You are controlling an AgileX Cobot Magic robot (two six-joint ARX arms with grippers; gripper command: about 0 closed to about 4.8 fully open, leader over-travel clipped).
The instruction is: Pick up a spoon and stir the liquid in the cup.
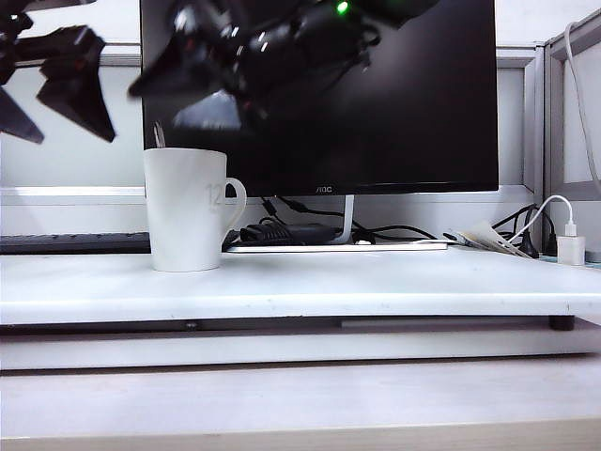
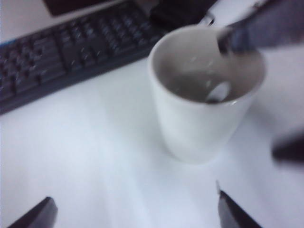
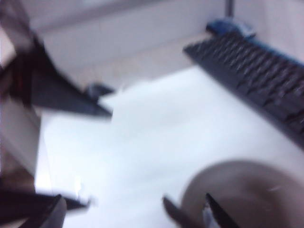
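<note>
From the exterior view the cup (image 1: 188, 209) stands on the white table (image 1: 376, 282) left of centre, well back from its front edge, a thin spoon (image 1: 159, 135) handle rising at its rim; the left gripper (image 1: 52, 89) hangs up and left of it, fingers spread, and the blurred right gripper (image 1: 202, 70) hangs just above it. In the left wrist view the left gripper's fingertips (image 2: 33, 216) stand wide over bare tabletop beside the cup, keyboard (image 2: 61, 52) beyond, spoon bowl inside. The right wrist view, blurred, shows the right gripper's fingers (image 3: 57, 99) parted above the cup's rim.
</note>
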